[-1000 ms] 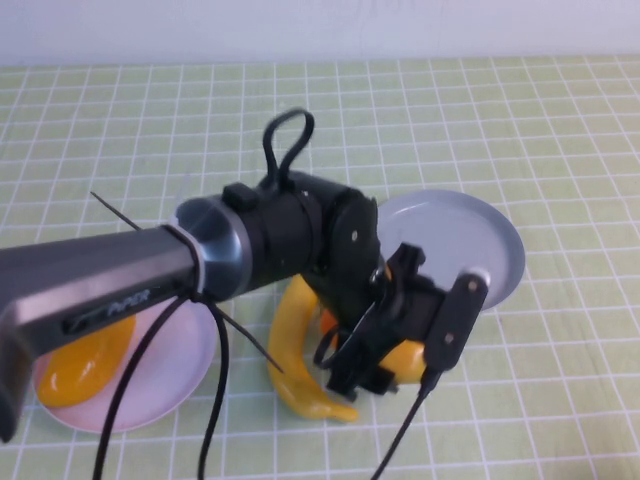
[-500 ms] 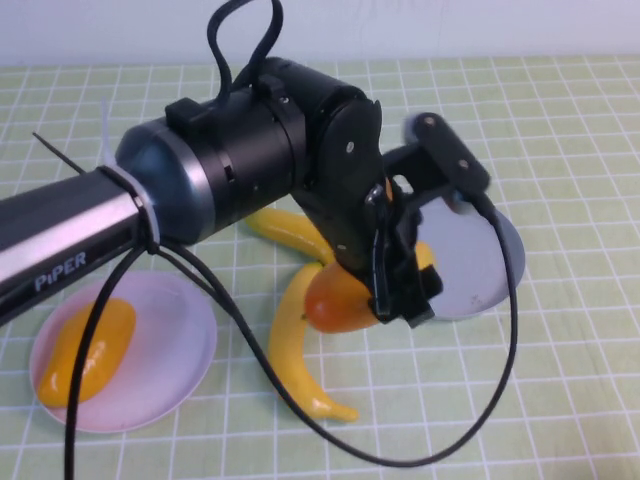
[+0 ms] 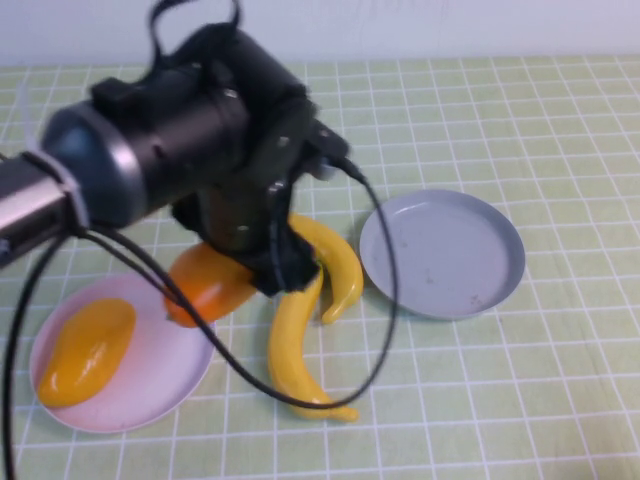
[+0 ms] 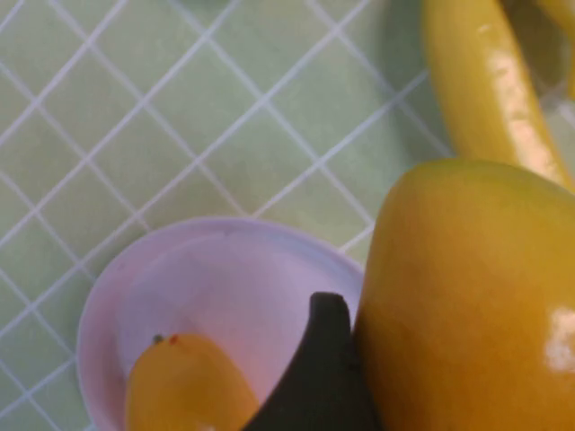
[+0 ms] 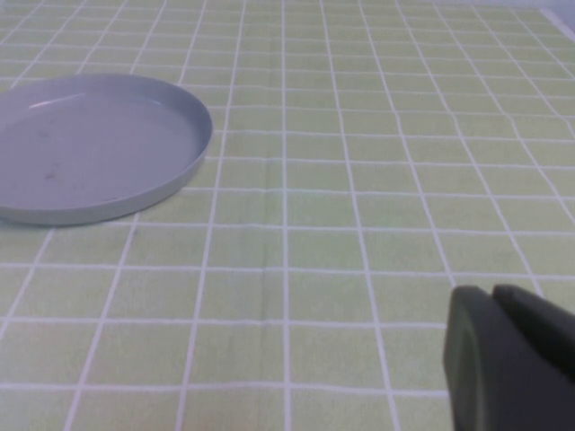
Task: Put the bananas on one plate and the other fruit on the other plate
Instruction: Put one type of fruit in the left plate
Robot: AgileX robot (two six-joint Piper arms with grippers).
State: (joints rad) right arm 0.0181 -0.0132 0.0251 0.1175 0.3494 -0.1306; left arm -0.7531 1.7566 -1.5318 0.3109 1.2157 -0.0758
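Observation:
My left gripper (image 3: 240,262) is shut on the redder orange mango-shaped fruit (image 3: 200,285) and holds it over the right edge of the pink-lilac plate (image 3: 170,352). A yellow-orange mango-shaped fruit (image 3: 85,350) lies on that plate. In the left wrist view the held fruit (image 4: 467,296) sits against one black finger (image 4: 314,377), above the pink plate (image 4: 216,278). Two bananas (image 3: 300,340) (image 3: 338,262) lie on the table between the plates. The grey-blue plate (image 3: 440,250) holds nothing. My right gripper (image 5: 512,359) is shut and empty, low over the table near the grey plate (image 5: 90,144).
The green checked tablecloth (image 3: 520,400) covers the table. The left arm's black cable (image 3: 385,300) loops over the bananas. A white wall (image 3: 400,25) runs along the far edge.
My left arm has swung left with the orange fruit, from beside the grey plate to the edge of the pink plate. Both bananas now show, the far one still partly covered.

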